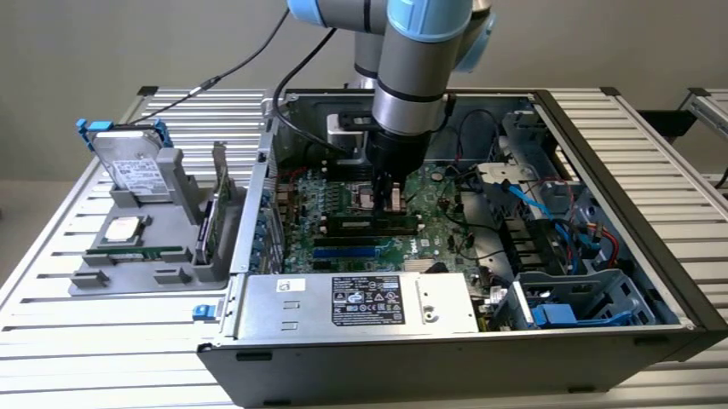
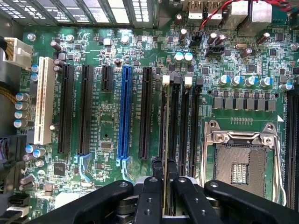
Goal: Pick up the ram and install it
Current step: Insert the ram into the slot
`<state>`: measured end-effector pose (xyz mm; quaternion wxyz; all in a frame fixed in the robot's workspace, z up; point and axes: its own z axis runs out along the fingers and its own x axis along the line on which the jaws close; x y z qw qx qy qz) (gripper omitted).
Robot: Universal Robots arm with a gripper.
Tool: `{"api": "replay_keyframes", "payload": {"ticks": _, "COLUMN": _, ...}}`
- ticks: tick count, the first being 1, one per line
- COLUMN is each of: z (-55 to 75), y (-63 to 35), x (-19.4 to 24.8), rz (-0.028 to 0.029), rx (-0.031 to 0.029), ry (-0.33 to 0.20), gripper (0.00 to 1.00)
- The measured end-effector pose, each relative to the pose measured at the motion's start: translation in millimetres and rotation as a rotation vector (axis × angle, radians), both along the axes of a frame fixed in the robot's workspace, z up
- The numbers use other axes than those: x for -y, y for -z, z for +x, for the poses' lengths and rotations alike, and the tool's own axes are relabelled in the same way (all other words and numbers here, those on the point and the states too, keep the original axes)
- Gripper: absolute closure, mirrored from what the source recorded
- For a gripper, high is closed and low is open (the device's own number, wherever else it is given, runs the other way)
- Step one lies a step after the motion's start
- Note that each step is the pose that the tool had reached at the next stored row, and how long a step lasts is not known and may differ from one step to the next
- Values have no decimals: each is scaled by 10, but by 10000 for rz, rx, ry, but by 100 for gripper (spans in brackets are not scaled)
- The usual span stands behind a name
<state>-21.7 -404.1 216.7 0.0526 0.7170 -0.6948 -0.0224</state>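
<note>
— Where is the ram now?
— The ram (image 2: 167,126) is in my tool (image 2: 165,170). The two fingers (image 2: 149,196) are closed on its flat sides, so I see it only as a thin edge.
— And where is it, counted from the processor socket (image 2: 243,158)?
— Just beside the socket, at the group of black memory slots (image 2: 194,126). It stands upright along the slot farthest from the socket, the one with a white latch (image 2: 165,79). The blue slot (image 2: 125,112) lies further from the socket, on the same side.
— Is it already pushed in?
— I cannot tell. From outside, my arm (image 1: 415,77) reaches down into the open computer case (image 1: 637,170), which lies on the table (image 1: 68,341).
</note>
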Motion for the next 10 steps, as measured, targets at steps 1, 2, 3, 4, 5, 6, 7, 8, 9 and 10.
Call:
{"api": "replay_keyframes", "payload": {"ticks": 1, "z": 0, "y": 0, "x": 0, "rz": -4, "rx": -4, "ry": -1, "gripper": 86}}
{"api": "replay_keyframes", "payload": {"ticks": 2, "z": 0, "y": -1, "x": -1, "rz": -7, "rx": -20, "ry": 0, "gripper": 86}}
{"api": "replay_keyframes", "payload": {"ticks": 3, "z": -1, "y": -1, "x": -1, "rz": -7, "rx": -20, "ry": 0, "gripper": 86}}
{"api": "replay_keyframes", "payload": {"ticks": 4, "z": -2, "y": -1, "x": -1, "rz": -6, "rx": -20, "ry": -1, "gripper": 86}}
{"api": "replay_keyframes", "payload": {"ticks": 5, "z": -6, "y": 0, "x": -1, "rz": -6, "rx": -18, "ry": -3, "gripper": 86}}
{"api": "replay_keyframes", "payload": {"ticks": 6, "z": -7, "y": 0, "x": -1, "rz": -6, "rx": -19, "ry": -4, "gripper": 86}}
{"api": "replay_keyframes", "payload": {"ticks": 7, "z": -8, "y": 0, "x": -1, "rz": -6, "rx": -20, "ry": -5, "gripper": 86}}
{"api": "replay_keyframes", "payload": {"ticks": 8, "z": -9, "y": 0, "x": -1, "rz": -6, "rx": -20, "ry": -4, "gripper": 86}}
{"api": "replay_keyframes", "payload": {"ticks": 9, "z": -10, "y": 0, "x": -1, "rz": -5, "rx": -24, "ry": -2, "gripper": 86}}
{"api": "replay_keyframes", "payload": {"ticks": 10, "z": -11, "y": 0, "x": -1, "rz": -4, "rx": -24, "ry": -1, "gripper": 85}}
